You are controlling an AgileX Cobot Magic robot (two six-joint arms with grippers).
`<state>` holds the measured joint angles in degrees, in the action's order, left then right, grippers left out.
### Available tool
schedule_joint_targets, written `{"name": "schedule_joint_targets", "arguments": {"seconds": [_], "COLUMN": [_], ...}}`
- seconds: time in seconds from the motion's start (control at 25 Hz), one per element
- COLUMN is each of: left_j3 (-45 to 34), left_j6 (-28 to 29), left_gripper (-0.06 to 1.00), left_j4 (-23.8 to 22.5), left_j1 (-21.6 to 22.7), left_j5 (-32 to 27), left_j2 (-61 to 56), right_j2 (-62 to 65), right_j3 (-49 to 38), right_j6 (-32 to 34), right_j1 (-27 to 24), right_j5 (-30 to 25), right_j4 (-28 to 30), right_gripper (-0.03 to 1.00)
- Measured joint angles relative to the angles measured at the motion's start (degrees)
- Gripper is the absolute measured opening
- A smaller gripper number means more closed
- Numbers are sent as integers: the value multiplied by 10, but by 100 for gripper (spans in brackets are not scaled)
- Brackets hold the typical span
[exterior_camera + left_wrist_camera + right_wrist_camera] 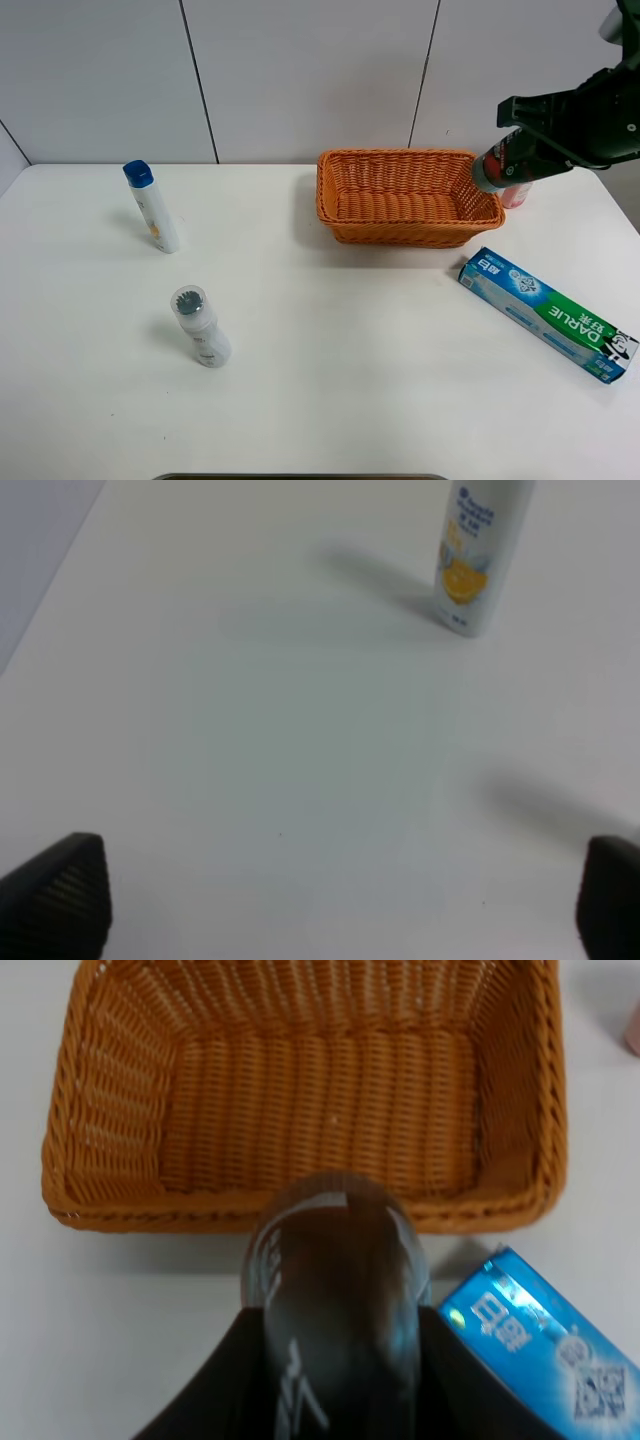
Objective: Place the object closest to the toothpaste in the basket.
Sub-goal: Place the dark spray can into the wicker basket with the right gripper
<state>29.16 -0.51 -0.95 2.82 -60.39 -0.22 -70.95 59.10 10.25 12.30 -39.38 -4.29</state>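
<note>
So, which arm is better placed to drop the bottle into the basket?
Right: the right tool holds the dark bottle close to the basket rim. The left tool is open, over by the white bottle, far from the basket.

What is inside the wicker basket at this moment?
Nothing: the basket shows a bare woven floor and walls. In the right wrist view, the held dark bottle covers only a short stretch of rim, not the inside.

Cannot read the blurred, edge-cropped bottle (pixel 335 1300) by the basket (pixel 150 1215), nor identify the pink thing (pixel 516 196) just beside the basket, mostly hidden by that bottle, nor see all of the toothpaste (pixel 530 1350) near the basket, cut by the edge.
</note>
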Motion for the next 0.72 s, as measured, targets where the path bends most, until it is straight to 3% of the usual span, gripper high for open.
{"name": "schedule_joint_targets", "arguments": {"seconds": [0.72], "left_j3": [0], "left_j6": [0], "left_gripper": [94], "left_j4": [0], "left_j1": [0], "left_j5": [0], "left_j2": [0], "right_j2": [-271], "right_j3": [195], "right_j6": [-13], "right_j1": [24], "right_j5": [59], "right_j4": [15], "right_gripper": [32]}}
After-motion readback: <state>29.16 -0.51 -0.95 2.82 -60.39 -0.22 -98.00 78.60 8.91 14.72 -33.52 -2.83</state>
